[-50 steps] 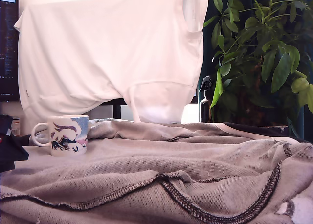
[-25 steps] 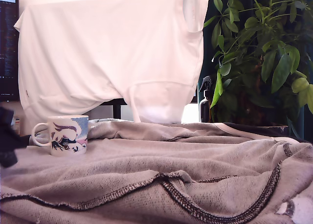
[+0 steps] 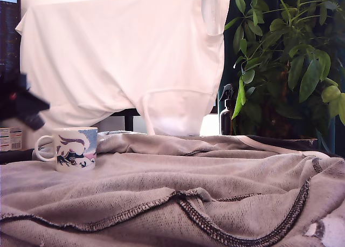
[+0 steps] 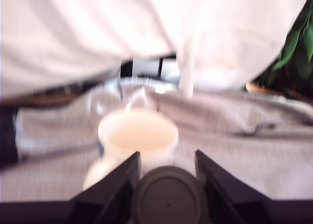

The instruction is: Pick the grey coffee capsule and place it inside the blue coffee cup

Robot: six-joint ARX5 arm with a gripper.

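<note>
The blue coffee cup (image 3: 70,148), a white mug with a blue, purple and pink picture, stands on the grey cloth at the exterior view's left. My gripper (image 3: 24,108) hangs above and left of it at the frame edge, blurred. In the wrist view the gripper (image 4: 167,180) is shut on the grey coffee capsule (image 4: 168,197), its round grey face filling the gap between the two dark fingers (image 4: 120,182). The cup's open mouth (image 4: 138,133) lies just beyond the capsule, pale inside.
A rumpled grey cloth (image 3: 205,193) with dark stitched seams covers the surface. A white shirt (image 3: 124,58) hangs behind. A dark spray bottle (image 3: 226,111) and a leafy plant (image 3: 291,58) stand at the exterior view's right. A monitor (image 3: 8,31) is at far left.
My gripper has risen at the exterior view's left edge, from level with the cup to above its rim, and shifted slightly right toward it. The cup has not moved.
</note>
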